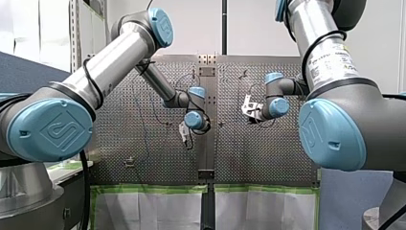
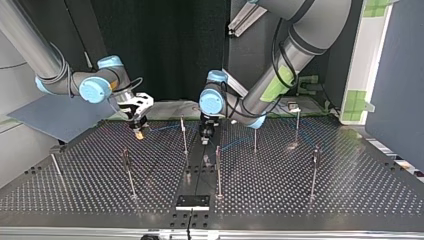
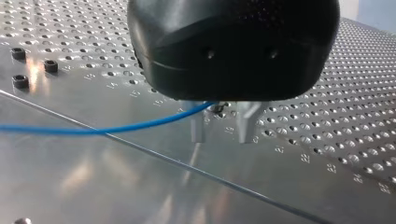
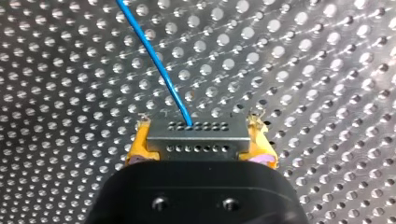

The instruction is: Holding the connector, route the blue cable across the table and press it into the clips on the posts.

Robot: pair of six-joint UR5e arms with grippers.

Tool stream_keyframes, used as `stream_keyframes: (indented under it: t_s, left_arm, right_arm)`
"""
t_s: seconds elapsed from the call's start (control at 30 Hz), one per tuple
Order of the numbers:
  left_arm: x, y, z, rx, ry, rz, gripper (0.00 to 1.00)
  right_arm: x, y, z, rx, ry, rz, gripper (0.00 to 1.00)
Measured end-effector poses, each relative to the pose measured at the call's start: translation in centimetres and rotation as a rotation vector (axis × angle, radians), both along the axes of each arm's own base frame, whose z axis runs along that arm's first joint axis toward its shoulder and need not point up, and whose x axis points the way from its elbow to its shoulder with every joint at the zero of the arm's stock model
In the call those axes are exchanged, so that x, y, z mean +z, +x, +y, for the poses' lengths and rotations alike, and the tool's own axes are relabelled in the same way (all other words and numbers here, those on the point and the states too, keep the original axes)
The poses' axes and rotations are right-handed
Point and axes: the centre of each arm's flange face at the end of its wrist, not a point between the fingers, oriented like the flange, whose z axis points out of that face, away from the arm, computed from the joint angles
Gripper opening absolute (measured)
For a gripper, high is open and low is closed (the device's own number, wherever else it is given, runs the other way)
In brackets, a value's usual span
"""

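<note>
In the right wrist view my right gripper (image 4: 199, 122) has its yellow pads shut on a grey connector (image 4: 197, 138) with rows of small holes. The blue cable (image 4: 159, 65) leaves the connector and runs ahead over the perforated table. In the left wrist view my left gripper (image 3: 222, 135) hangs just above the table, its two metal fingers (image 3: 198, 130) apart. The blue cable (image 3: 116, 129) reaches the roots of those fingers from the side. In the top view my right gripper (image 2: 139, 129) is at the left and my left gripper (image 2: 205, 137) is near the middle, beside a thin post (image 2: 184, 135).
Several thin upright posts stand across the table, such as the post (image 2: 218, 170), the post (image 2: 255, 140) and the post (image 2: 314, 172). A black plate (image 2: 192, 201) sits at the table's near edge in the top view. Black bolts (image 3: 19, 53) lie beside my left gripper.
</note>
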Motion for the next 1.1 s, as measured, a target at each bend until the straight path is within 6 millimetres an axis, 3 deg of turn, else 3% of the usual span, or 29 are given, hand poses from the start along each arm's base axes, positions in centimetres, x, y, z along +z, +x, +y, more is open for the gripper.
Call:
stream_keyframes:
  t_s: [0.07,0.1,0.17,0.23,0.27,0.63,0.87,1.1]
  left_arm:
    - [-0.1,-0.1,0.0,-0.001,0.004,0.008,0.64]
    - [-0.1,-0.2,0.0,-0.001,0.006,0.012,0.64]
    - [-0.2,-0.4,-0.1,-0.005,0.012,0.022,0.84]
    - [-0.3,-0.6,-0.1,-0.007,0.019,0.031,0.89]
    - [-0.3,-0.7,-0.2,-0.009,0.026,0.037,1.0]
    - [-0.7,-3.1,-1.0,-0.029,0.14,0.096,1.0]
    - [-0.1,-6.3,-2.5,-0.026,0.195,0.132,1.0]
    - [0.8,-7.3,-2.5,-0.018,0.188,0.121,1.0]
  right_arm:
    - [0.3,-0.1,-0.3,-0.003,-0.006,-0.002,0.0]
    - [0.4,-0.1,-0.5,-0.004,-0.009,-0.003,0.0]
    - [0.5,-0.3,-0.7,-0.006,-0.013,-0.003,0.0]
    - [0.5,-0.3,-0.8,-0.008,-0.015,-0.003,0.0]
    - [0.5,-0.4,-0.8,-0.008,-0.016,-0.003,0.0]
    - [0.3,-0.2,-0.4,0.004,0.002,0.005,0.0]
    - [0.2,0.2,-0.1,0.013,0.011,0.004,0.0]
    - [0.0,0.6,0.4,0.024,0.033,0.007,0.0]
